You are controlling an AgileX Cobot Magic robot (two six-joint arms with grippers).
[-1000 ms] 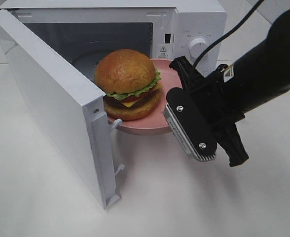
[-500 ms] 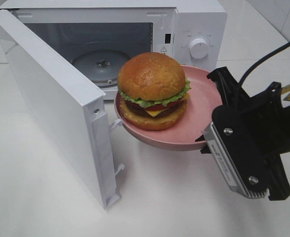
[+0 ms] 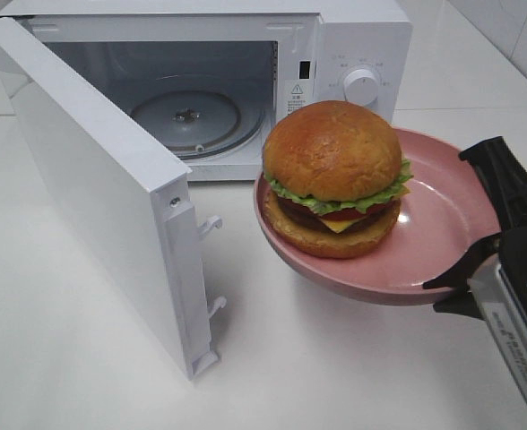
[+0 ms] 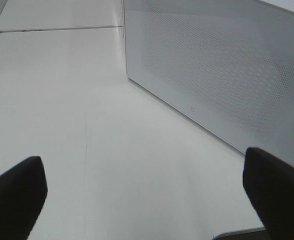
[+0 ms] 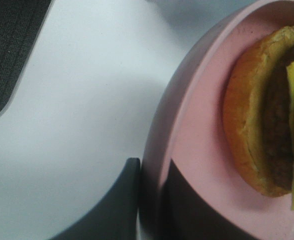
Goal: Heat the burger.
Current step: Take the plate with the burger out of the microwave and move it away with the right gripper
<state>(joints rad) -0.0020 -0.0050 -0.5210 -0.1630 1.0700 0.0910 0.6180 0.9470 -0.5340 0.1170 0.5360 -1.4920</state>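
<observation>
Exterior high view: my right gripper (image 3: 479, 273) sits at the lower right of the frame, jaws clamped on the near rim of the pink plate (image 3: 443, 215). One black finger runs above the rim, the other under it. Plate is off the white table (image 3: 84, 358), tilted slightly, held in front of the microwave (image 3: 353, 54).

Burger (image 3: 335, 179) sits on the left part of the plate, upright, bun top up, lettuce, red and yellow layers showing at the edge. It's outside the oven, right of centre in the frame, just in front of the control panel and its dial (image 3: 362, 87).

Right wrist view: plate rim pinched between my fingers (image 5: 117, 200); burger's bottom bun and patty at the right edge.

Microwave door (image 3: 111, 188) is swung wide open at the left of the frame. Cavity shows the bare turntable (image 3: 187, 116).

Left wrist view: my left gripper (image 4: 142, 192) is spread wide, holding nothing, both tips at the lower corners, above bare table. Perforated white panel of the microwave fills the upper right.
</observation>
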